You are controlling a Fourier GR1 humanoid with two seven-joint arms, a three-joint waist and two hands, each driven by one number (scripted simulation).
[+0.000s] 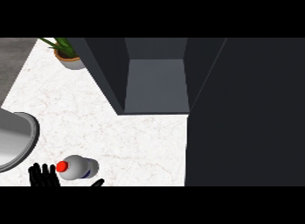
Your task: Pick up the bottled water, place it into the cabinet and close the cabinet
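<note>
Down at the near edge of the counter, only one black hand (43, 176) shows, on the left side, so I take it for the left hand. Its fingers stand up fairly straight just beside the water bottle (77, 167), and what looks like the thumb tip pokes up on the bottle's other side. The hand brackets the bottle more than it holds it; nothing is curled round it that I can see, though the palm is cut off below. No right hand is anywhere in sight.

The bottle sits on the white marble counter (116, 135), seen from above, its red cap (62, 166) facing up and a blue band on its side. It is well apart from the cabinet.

As I judge it, the task has barely begun: the bottle is not lifted, nothing is put away, and the closing is all still to come.

The dark cabinet (156, 83) stands open at the back of the counter, its grey floor bare as far as I can see. Its tall door (251, 113) swings out toward me on the right. A steel sink (25, 144) curves in at the left, with nothing visible in it. A potted plant (67, 54) sits in the far corner.
</note>
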